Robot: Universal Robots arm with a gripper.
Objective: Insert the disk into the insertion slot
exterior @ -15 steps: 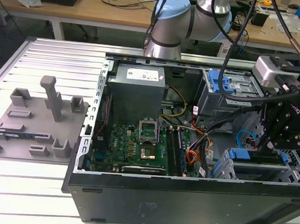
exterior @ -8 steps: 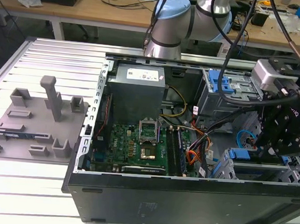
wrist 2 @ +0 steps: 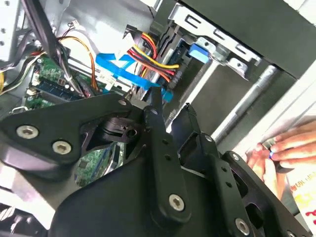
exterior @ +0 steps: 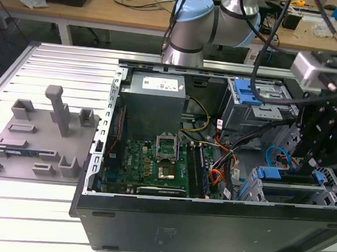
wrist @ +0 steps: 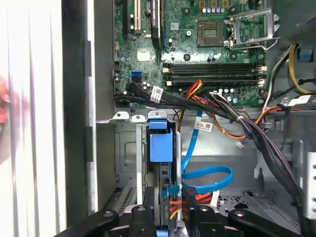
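Note:
The disk [wrist: 160, 143] stands on edge in the insertion slot [wrist: 129, 148], a bay of the grey drive cage in the open computer case. Its bright blue carrier handle end faces the motherboard. In the exterior view the disk [exterior: 270, 172] sits in the cage [exterior: 251, 191] at the case's right front corner. My gripper [wrist: 169, 210] hangs straight over the end of the disk that is away from the handle. The exterior view shows the gripper [exterior: 320, 164] low over that cage. In the second wrist view the gripper [wrist 2: 171, 106] points toward the blue handle [wrist 2: 201, 52].
A looped blue data cable [wrist: 207, 177] and bundled power leads [wrist: 232, 116] run right beside the cage. The larger silver cage with a blue latch [exterior: 247, 91] stands behind it. A person's hand [wrist 2: 286, 148] rests outside the case wall. A grey fixture plate [exterior: 39, 133] lies at the exterior view's left.

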